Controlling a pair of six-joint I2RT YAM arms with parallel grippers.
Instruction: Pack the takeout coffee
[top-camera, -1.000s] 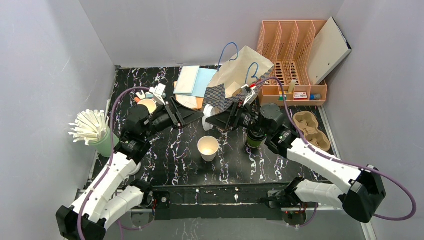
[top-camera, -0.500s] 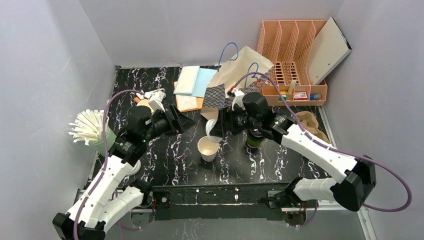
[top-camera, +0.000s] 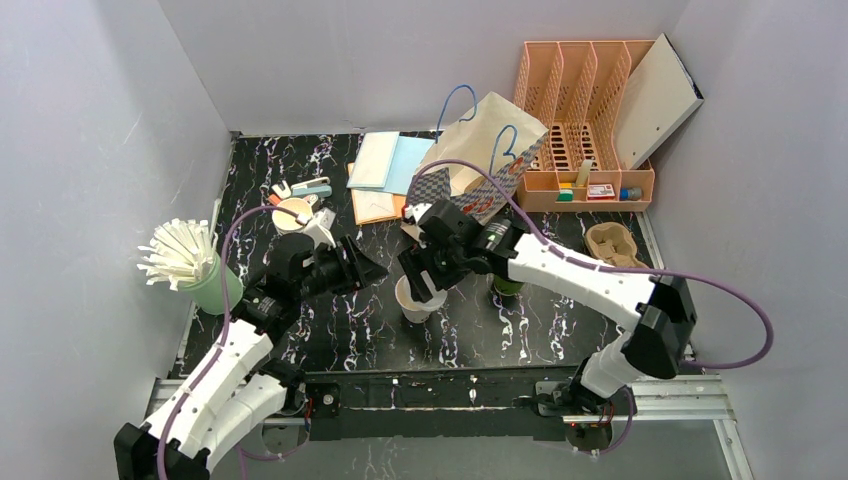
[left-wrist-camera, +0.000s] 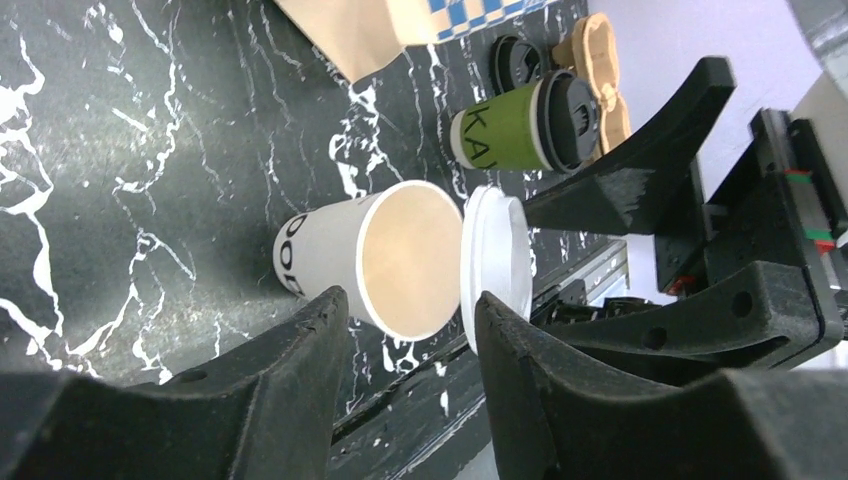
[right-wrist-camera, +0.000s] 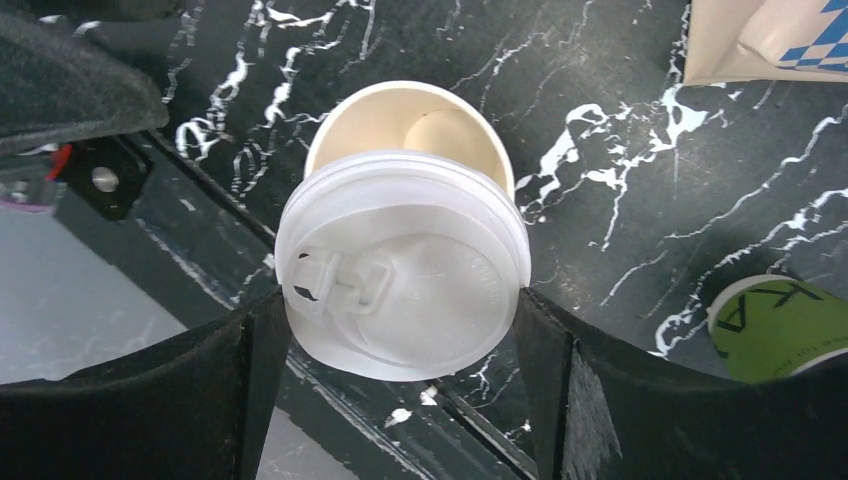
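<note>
Around the open cup (top-camera: 414, 306): takeout coffee (top-camera: 507, 285) right, paper bag (top-camera: 482, 150) behind, straw holder (top-camera: 205, 285) left, lid (right-wrist-camera: 400, 275) just above.

Lid (right-wrist-camera: 400, 290): smooth translucent plastic. Green cup (left-wrist-camera: 500, 125): matt paper. Tabletop (left-wrist-camera: 150, 150): glossy marbled.

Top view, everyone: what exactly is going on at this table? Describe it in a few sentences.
The right gripper holds a white lid between its fingers, just over the open white cup in the middle of the table. The lid is not yet seated on the rim. The left gripper hovers beside that cup with its fingers apart, holding nothing. The green cup, already capped with a black lid, stands untouched further right, and the paper bag is at the back.
</note>
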